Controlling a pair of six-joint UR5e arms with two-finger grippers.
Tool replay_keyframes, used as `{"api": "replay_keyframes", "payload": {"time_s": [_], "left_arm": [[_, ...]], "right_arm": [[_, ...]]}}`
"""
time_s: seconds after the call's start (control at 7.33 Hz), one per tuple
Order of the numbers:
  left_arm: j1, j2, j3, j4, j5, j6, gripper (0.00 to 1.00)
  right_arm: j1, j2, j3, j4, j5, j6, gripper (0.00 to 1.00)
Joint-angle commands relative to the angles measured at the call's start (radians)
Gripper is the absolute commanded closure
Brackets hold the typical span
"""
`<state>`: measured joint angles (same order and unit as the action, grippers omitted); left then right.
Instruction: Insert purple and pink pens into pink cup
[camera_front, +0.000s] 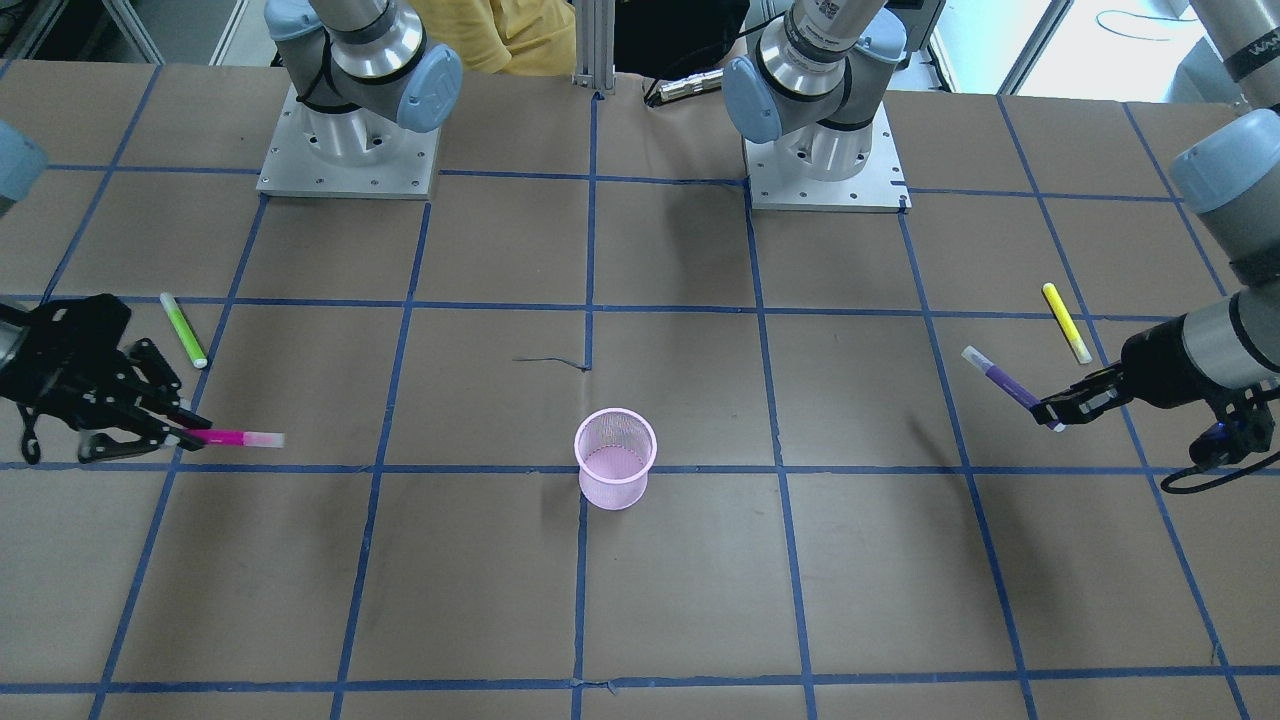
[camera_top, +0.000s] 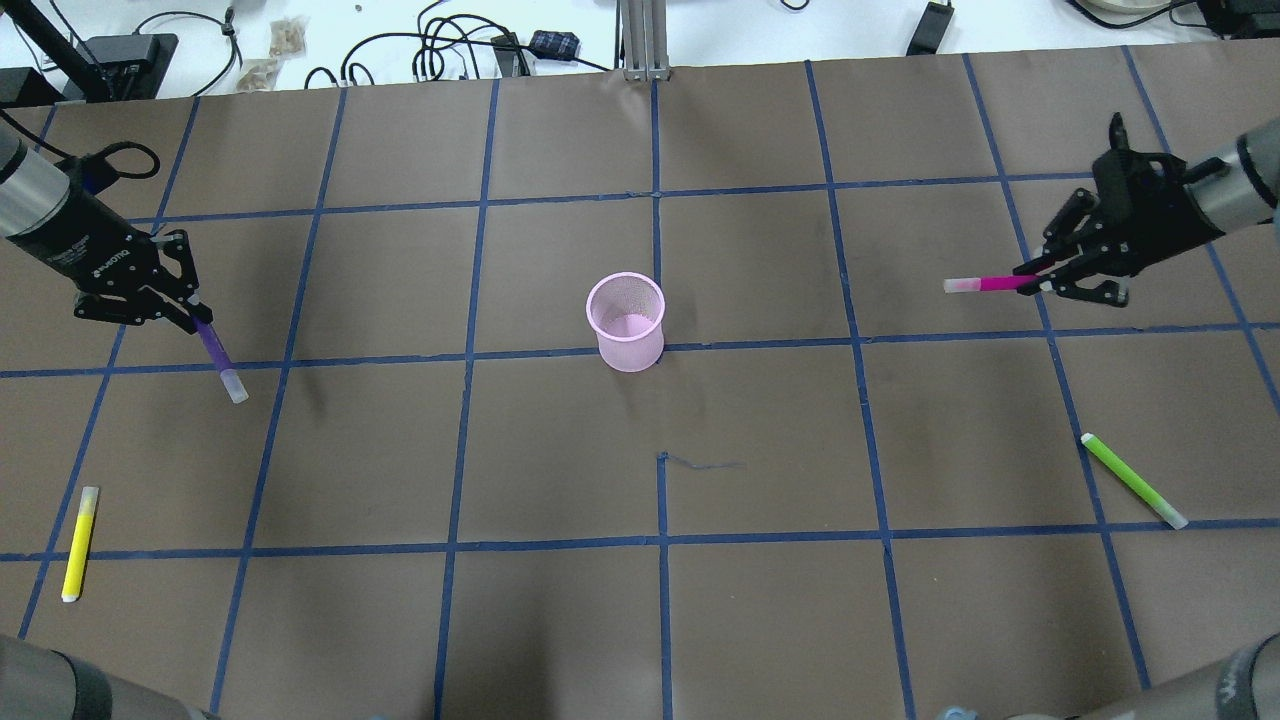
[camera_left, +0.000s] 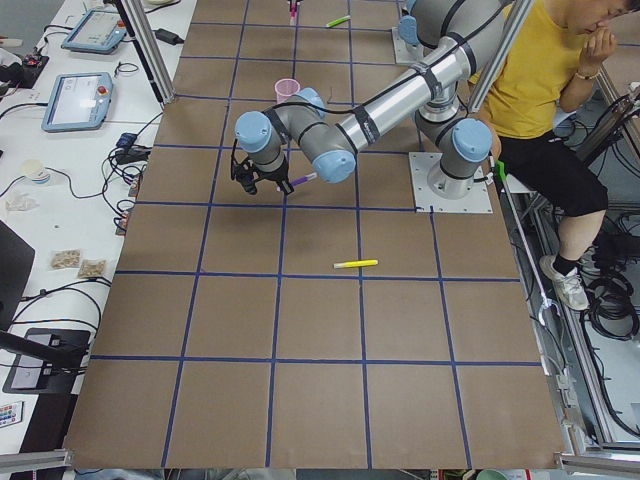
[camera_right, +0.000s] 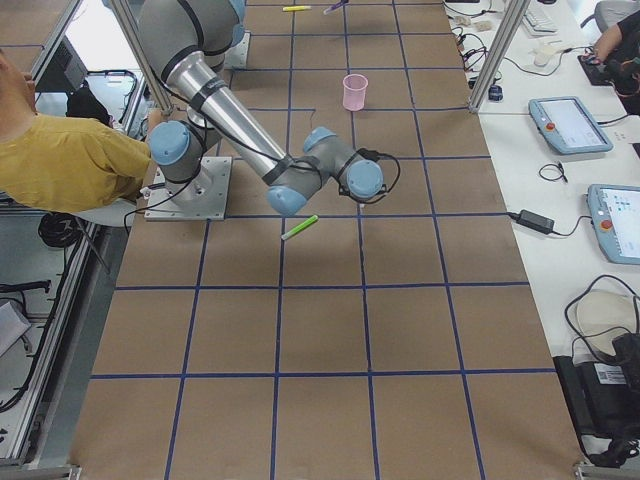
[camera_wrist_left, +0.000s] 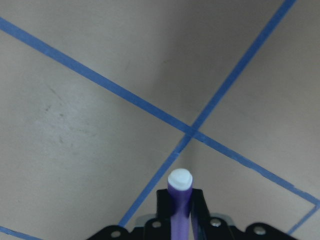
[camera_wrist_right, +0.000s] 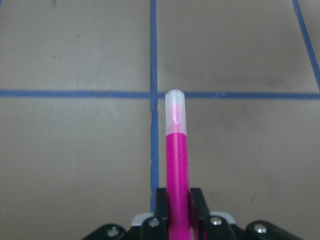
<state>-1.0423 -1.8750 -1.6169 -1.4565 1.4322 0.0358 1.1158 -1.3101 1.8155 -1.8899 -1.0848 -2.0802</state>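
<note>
Brown paper worktop (camera_top: 760, 600) with a blue tape (camera_top: 655, 150) grid, cables and tablets along the far edge. My left fingers (camera_wrist_left: 161, 204) are clamped on the purple pen (camera_top: 218, 355): gripped by its back end, the rest of the barrel sticks out ahead of the fingers with the white cap leading, slanting down toward the worktop but clear of it. My right fingers (camera_wrist_right: 160, 200) are clamped on the pink pen (camera_top: 985, 284) the same way, gripped at the tail, with the barrel and pale translucent cap out in front, closer to level and also off the surface. The pink cup (camera_top: 627, 322) is mesh, upright with its mouth up, and stands at a tape crossing between the two sets of fingers, well apart from both. The pink pen's cap points roughly at it from the right-fingers side. Nothing is visible inside the cup. A yellow pen (camera_top: 79, 542) lies flat on the worktop back from my left fingers, toward my base and apart from them. A green pen (camera_top: 1134, 480) lies flat back from my right fingers, also toward my base and not touching them.
</note>
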Motion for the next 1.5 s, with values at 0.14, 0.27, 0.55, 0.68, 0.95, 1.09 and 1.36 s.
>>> {"api": "replay_keyframes", "payload": {"time_s": [0.14, 0.27, 0.55, 0.68, 0.95, 1.09, 1.36], "left_arm": [[-0.03, 0.053, 0.002, 0.004, 0.005, 0.013, 1.0], [-0.039, 0.065, 0.002, 0.005, 0.004, 0.013, 1.0], [-0.041, 0.073, 0.002, 0.007, -0.006, 0.013, 1.0], [-0.042, 0.074, 0.002, 0.008, -0.007, 0.015, 1.0], [-0.042, 0.079, 0.0, 0.008, -0.009, 0.016, 1.0], [-0.042, 0.08, 0.0, 0.008, -0.009, 0.016, 1.0], [-0.042, 0.08, 0.0, 0.008, -0.009, 0.022, 1.0]], "right_arm": [[0.334, -0.048, -0.011, -0.14, 0.003, 0.458, 0.87], [0.405, -0.043, -0.022, -0.177, 0.002, 0.576, 0.87], [0.513, -0.018, -0.071, -0.218, -0.038, 0.727, 0.87], [0.591, -0.008, -0.105, -0.244, -0.184, 0.788, 0.89], [0.729, 0.044, -0.197, -0.261, -0.425, 0.903, 0.9], [0.806, 0.07, -0.226, -0.256, -0.549, 0.984, 0.91], [0.848, 0.106, -0.231, -0.242, -0.641, 1.088, 0.91]]}}
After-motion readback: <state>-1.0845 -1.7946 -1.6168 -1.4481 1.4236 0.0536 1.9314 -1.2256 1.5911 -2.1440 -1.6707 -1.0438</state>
